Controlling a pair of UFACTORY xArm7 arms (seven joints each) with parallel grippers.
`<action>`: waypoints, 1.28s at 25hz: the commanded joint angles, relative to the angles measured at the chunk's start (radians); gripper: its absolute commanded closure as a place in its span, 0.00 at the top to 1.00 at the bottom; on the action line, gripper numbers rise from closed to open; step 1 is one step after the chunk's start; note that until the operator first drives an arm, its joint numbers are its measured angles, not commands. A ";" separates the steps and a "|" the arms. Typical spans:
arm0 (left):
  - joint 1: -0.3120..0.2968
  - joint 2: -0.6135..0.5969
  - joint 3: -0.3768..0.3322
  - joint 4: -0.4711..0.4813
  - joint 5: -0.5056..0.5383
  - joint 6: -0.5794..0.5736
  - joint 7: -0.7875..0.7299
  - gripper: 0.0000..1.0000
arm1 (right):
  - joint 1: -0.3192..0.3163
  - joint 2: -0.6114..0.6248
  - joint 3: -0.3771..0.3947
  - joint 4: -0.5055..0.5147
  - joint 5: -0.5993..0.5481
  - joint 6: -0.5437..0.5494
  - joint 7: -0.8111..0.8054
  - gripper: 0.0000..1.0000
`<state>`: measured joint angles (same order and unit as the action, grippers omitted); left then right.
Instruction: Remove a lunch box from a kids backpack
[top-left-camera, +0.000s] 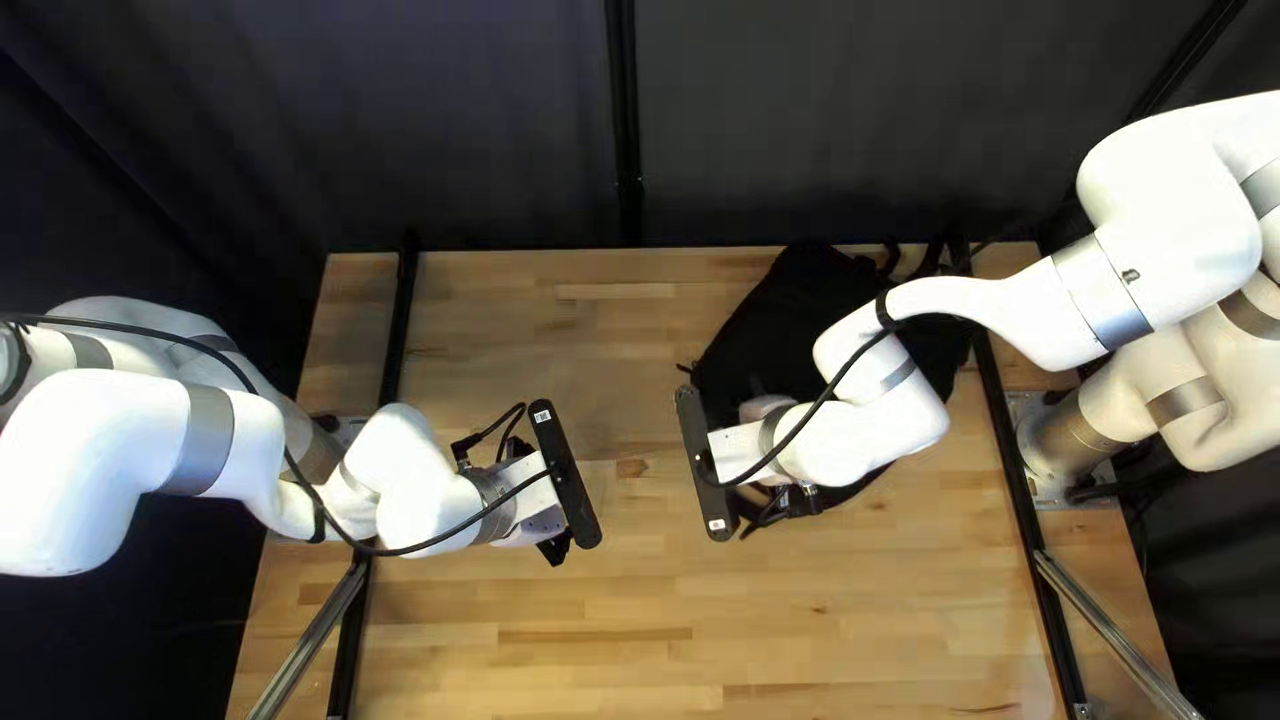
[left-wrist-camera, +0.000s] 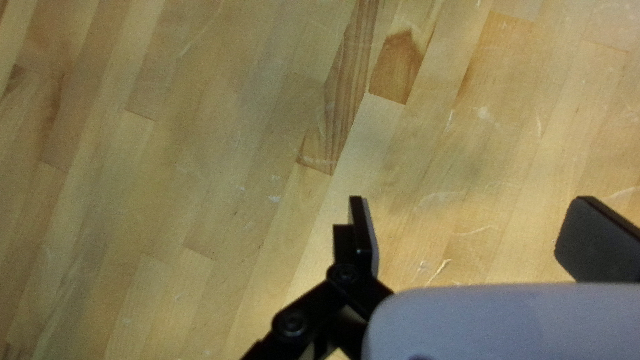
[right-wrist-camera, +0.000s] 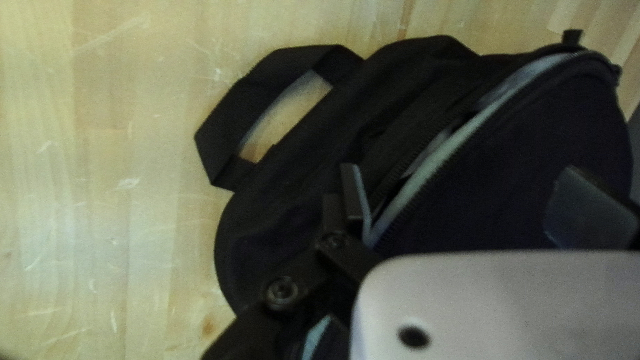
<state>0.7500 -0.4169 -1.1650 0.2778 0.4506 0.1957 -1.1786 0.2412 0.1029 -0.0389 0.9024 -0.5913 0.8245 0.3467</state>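
Top left view: black backpack (top-left-camera: 787,314) is laid on the table (top-left-camera: 560,640) at the right, partly covered by right arm (top-left-camera: 867,400). Right gripper (top-left-camera: 763,407) is positioned over it, left gripper (top-left-camera: 554,544) over the table. Both wrist views: fingers spread wide, nothing gripped. Right one: pale strip (right-wrist-camera: 447,150) seen through the unzipped opening (right-wrist-camera: 490,103); can't be told if it's the lunch box.
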 commanded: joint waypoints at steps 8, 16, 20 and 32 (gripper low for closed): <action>0.011 0.004 -0.012 0.003 0.003 -0.010 -0.004 1.00 | 0.004 -0.016 0.005 -0.015 0.007 -0.007 -0.006 0.00; 0.024 0.041 -0.010 0.049 0.008 0.041 0.026 1.00 | 0.006 -0.048 0.009 -0.010 0.023 0.026 -0.044 0.00; 0.058 0.065 -0.039 0.078 0.022 0.064 0.033 1.00 | 0.009 -0.058 0.013 0.040 0.039 0.085 -0.089 0.00; 0.027 0.058 -0.020 0.072 0.012 0.073 0.041 1.00 | 0.032 0.016 0.039 0.297 0.075 0.240 -0.228 0.00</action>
<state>0.7935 -0.3523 -1.1948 0.3555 0.4698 0.2665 -1.1381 0.2656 0.1003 -0.0081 1.1421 -0.5265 1.0252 0.1481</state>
